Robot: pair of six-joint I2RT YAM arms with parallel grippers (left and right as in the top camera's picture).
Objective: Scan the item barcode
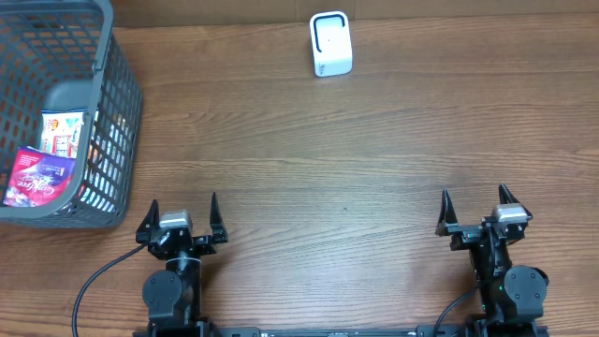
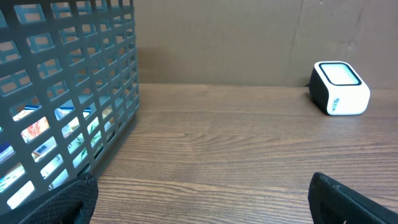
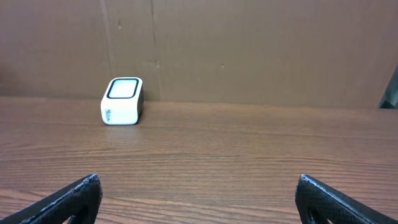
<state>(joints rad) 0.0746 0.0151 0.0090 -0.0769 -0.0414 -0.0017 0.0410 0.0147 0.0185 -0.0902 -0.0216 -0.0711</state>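
At the near edge of the surface [image 1: 328, 159] you see the left jaws and the right jaws, each pair spread wide and holding nothing, tips pointing toward the far side. On the left side stands the grey mesh basket [image 1: 126, 103], which holds the items: a purple packet [image 1: 37, 176] lying by the near wall and a white-and-red packet [image 1: 64, 131] just behind it. The white barcode scanner [image 1: 330, 44] stands at the far edge, near the middle, well apart from the basket and from both pairs of jaws; its dark-framed window shows on top.
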